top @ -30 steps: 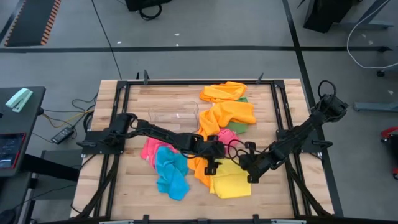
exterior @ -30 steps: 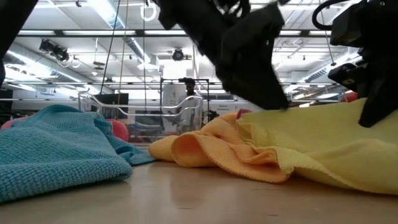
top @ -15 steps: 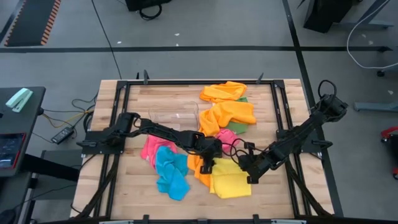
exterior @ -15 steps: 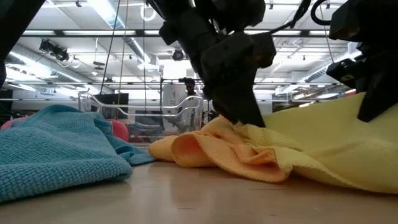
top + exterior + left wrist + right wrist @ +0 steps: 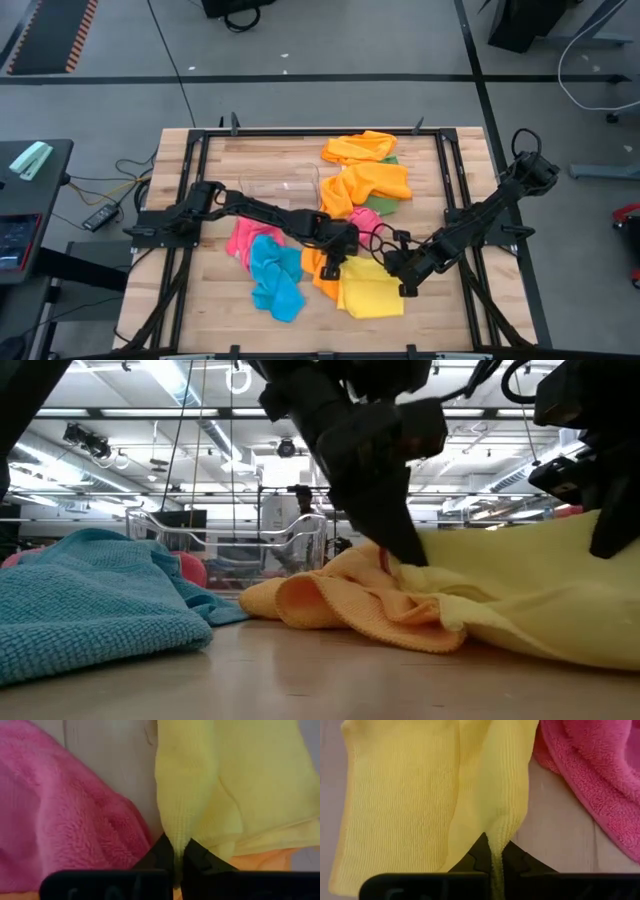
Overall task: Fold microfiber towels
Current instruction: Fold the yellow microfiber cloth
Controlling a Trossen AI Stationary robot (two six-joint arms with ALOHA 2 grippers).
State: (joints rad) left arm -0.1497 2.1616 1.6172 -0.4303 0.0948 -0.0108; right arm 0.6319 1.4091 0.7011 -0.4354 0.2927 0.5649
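since a second ago the left gripper point(image 5: 337, 262) has dropped from just above the cloths onto the yellow towel point(image 5: 372, 290) and pinched shut on a ridge of its edge; the left wrist view shows yellow fabric caught between the dark fingers point(image 5: 162, 851). the right gripper point(image 5: 404, 283) has not shifted and is clamped on the same towel's far edge at its right end, a fold of it running down between its fingers point(image 5: 479, 847). the yellow towel lies at the front middle of the table point(image 5: 215, 180), partly draped over an orange towel point(image 5: 322, 272), with a pink towel point(image 5: 242, 240) and a blue towel point(image 5: 274, 275) to its left.

the risks, as i judge them: each pinch holds a bunched ridge, not a clean corner, so the lift may spread the cloth crooked. the orange towel touches the left grip point and could be dragged up with it. a thin pinch may slip once the arms pull apart.
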